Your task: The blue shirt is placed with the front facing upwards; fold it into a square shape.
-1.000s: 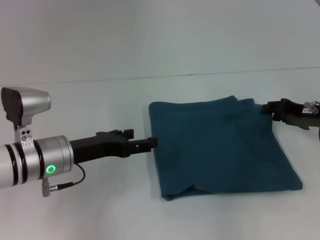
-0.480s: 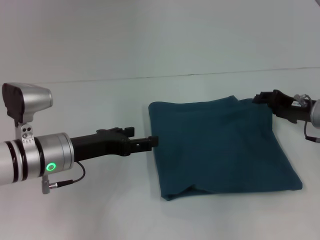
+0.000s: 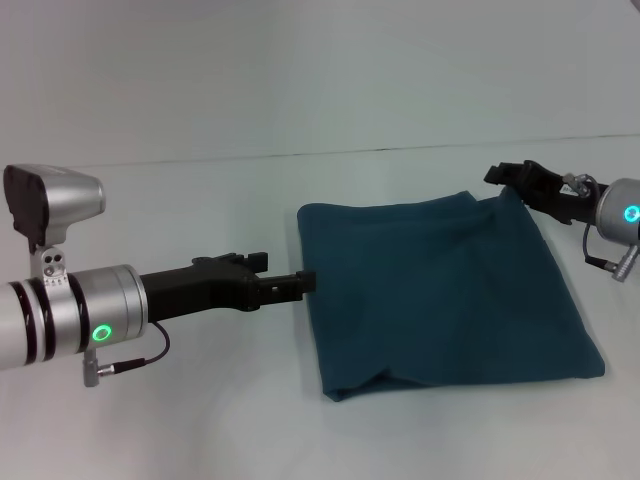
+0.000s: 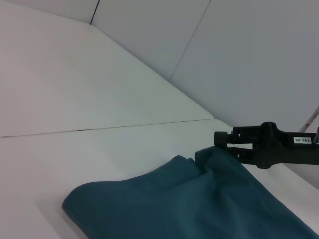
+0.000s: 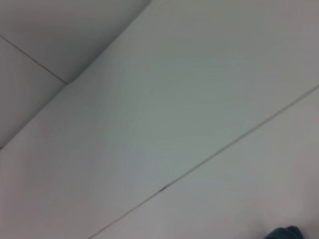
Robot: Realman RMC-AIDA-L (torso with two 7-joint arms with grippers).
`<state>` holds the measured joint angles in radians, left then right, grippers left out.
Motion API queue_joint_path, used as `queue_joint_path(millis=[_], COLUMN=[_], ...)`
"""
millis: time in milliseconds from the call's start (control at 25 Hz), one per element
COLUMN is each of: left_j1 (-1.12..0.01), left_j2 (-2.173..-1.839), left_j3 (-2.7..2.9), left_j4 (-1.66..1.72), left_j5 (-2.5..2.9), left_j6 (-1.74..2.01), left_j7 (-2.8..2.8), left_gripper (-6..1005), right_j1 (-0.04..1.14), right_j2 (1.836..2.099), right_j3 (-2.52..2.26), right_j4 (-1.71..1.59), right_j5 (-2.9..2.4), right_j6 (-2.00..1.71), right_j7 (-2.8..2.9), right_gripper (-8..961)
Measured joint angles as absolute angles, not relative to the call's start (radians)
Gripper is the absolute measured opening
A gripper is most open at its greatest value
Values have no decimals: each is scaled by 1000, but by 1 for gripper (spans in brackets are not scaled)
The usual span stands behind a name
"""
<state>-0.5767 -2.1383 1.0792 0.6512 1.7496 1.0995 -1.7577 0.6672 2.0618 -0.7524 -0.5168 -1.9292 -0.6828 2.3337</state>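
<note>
- Two claws are at the shirt (image 3: pixel 445 295), which lies on the white table (image 3: pixel 200 420) as a folded, roughly square dark teal block with no lettering showing.
- Over the last second the right claw (image 3: pixel 500 176) has risen with the shirt's far right corner and swung back and up; a second ago it sat low at that corner's edge.
- The corner itself has been drawn up, so I judge the right claw is still lifting it, and the rest of the cloth has kept its shape.
- That suggests the folding is still under way, and the near edge still shows a small tuck and the right side slants outward.
- The left claw (image 3: pixel 306 284) has not moved in that time: its tip is at or just over the shirt's left edge about halfway along.
- The left arm reaches in low and nearly level from the shirt's left side, its wrist ring lit green.
- The left claw is not pinching the edge, but I cannot tell whether it is resting against it.
- The right arm now slopes down toward the far right corner, its claw just above and beside the cloth.
- In the left wrist view the right claw (image 4: pixel 224 144) shows its two fingers slightly parted, the raised corner of cloth at their tips.
</note>
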Motion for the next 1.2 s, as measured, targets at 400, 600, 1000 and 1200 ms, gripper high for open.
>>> queue_joint_path(millis=[400,600,1000,1200], left_j1=[-577,-577,-577,-578], left_j2=[-2142,-2141,-2140,-2140], left_j3=[1078,1078,1078,1078], left_j4=[648,647,651,652], left_j5=[1749,1749,1749,1749], left_j6=[1098,1097,1097,1097], left_j7=[-1758,-1758,-1758,-1758], left_gripper=[836,835,833,832], right_j1=[643,621,600,590], right_j2=[2075,2071,2045,2026], right_j3=[-752,-752,-755,-759], right_j4=[-523,-522,-479,-453], right_j5=[-1771,-1744,-1752,-1752], right_j6=[-710,-713,-701,-703], right_j7=[2116,2107,2174,2204], right_gripper=[453,453,454,454])
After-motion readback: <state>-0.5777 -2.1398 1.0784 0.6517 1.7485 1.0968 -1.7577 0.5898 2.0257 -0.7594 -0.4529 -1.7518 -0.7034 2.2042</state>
